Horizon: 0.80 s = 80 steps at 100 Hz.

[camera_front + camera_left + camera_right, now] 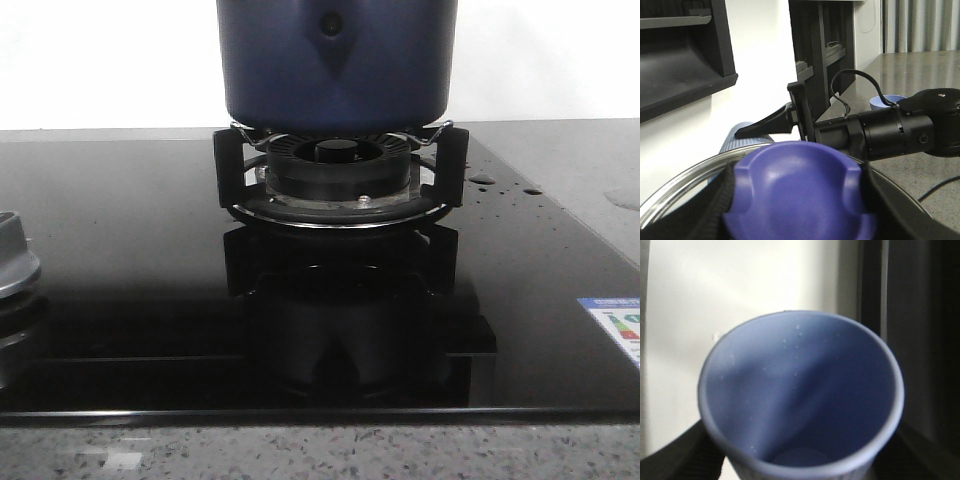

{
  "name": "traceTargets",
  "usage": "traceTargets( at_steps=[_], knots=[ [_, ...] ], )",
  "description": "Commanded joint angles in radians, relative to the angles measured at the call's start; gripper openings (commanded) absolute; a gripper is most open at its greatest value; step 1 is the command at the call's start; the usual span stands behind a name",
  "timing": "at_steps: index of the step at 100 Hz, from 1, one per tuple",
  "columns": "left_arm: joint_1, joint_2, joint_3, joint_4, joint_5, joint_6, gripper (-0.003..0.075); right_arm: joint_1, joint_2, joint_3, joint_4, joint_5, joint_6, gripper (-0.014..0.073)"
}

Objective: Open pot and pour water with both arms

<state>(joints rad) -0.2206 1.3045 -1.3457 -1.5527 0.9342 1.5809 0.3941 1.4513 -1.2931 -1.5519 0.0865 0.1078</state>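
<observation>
Because pouring needs an open and steady vessel, rests the pot (337,60) squarely on the pan support (230,170) directly over the burner (338,165), at the middle of the black glass cooktop (120,280). Stands upright, long axis vertical, riveted triangular handle mount turned toward the front camera. Cuts off the pot's top at the frame edge, so no saying from here how its mouth looks.

Shows the left gripper (797,200) with jaws pinching the blue knob (797,192) of a glass lid (685,187), a hold by the one graspable part, which leaves the rim free. Gives no clue how far that lid sits from the burner.

Shows the right gripper (800,460) with jaws apparently clamped on the lower sides of a pale blue cup (800,390), mouth facing the wrist camera, a few droplets on the inner wall and, as far as the blur allows, little or no water inside. Suggests, by that low grip, room to tip the rim over the pot. Places both arms close together, ribbed cup wall just behind the lid in the left wrist view.
</observation>
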Motion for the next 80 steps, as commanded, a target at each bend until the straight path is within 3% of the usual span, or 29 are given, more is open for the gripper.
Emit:
traceTargets(
  at_steps=[1,18,29,43,58,80],
  knots=[
    [0.002,-0.029,-0.032,-0.093,-0.005,-0.011,0.0230,0.000,-0.059,-0.025,0.125,0.123,0.152,0.0206],
    [0.002,-0.029,-0.032,-0.091,-0.005,-0.011,0.0230,-0.006,-0.114,-0.025,0.409,0.379,0.259,0.0206],
    [0.002,-0.029,-0.032,-0.091,-0.005,-0.011,0.0230,-0.053,-0.167,0.025,0.551,0.401,0.259,0.0206],
    [0.000,-0.029,-0.032,-0.091,-0.001,-0.011,0.0230,-0.158,-0.269,0.200,0.597,0.236,0.369,0.0206],
    [0.000,-0.029,-0.032,-0.091,-0.001,-0.011,0.0230,-0.332,-0.357,0.431,0.597,-0.041,0.530,0.0206],
    [0.000,-0.029,-0.032,-0.091,-0.001,-0.011,0.0230,-0.530,-0.377,0.680,0.607,-0.335,0.570,0.0206]
  ],
)
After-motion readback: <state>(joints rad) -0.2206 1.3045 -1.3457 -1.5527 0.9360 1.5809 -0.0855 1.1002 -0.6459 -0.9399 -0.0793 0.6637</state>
